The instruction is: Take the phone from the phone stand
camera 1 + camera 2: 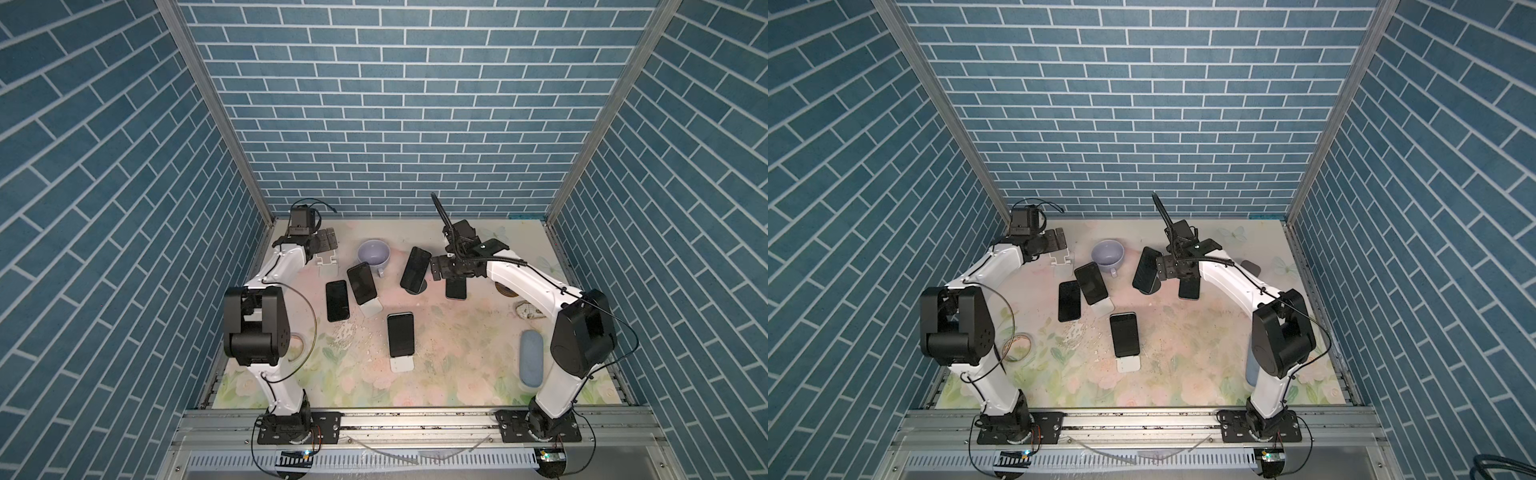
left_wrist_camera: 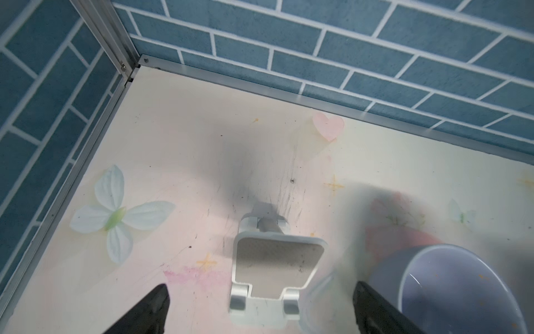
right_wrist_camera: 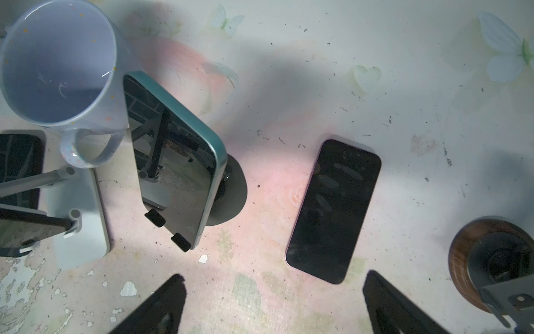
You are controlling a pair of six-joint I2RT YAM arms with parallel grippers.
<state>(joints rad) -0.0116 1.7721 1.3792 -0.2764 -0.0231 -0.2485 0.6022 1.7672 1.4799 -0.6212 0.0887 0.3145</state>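
The job looked partly done to me. The left tool hung released, fingers spread wide with nothing between them, over an empty white stand in the upper left of the tabletop; just below and right of that stand in both top views a bare phone lay flat, off any stand; the right tool was likewise spread and empty, hovering near a second flat phone right of centre.

Three were left, by my count: a tilted phone leaned on a second white stand at centre left; a teal-edged phone sat on a dark round-footed stand close beside the right tool; a front phone stood on its own white base lower in the frame. The teal-edged one seemed the likeliest next, though I could not be sure.

Some things I could not make out: the right arm covered much of the second flat phone in both top views; a wooden-footed stand was cut off at the lower right edge of the right wrist view, so its cradle showed only in part; the mug was blurred in the left wrist view; whether the tilted phone touched the bare one, I could not tell.
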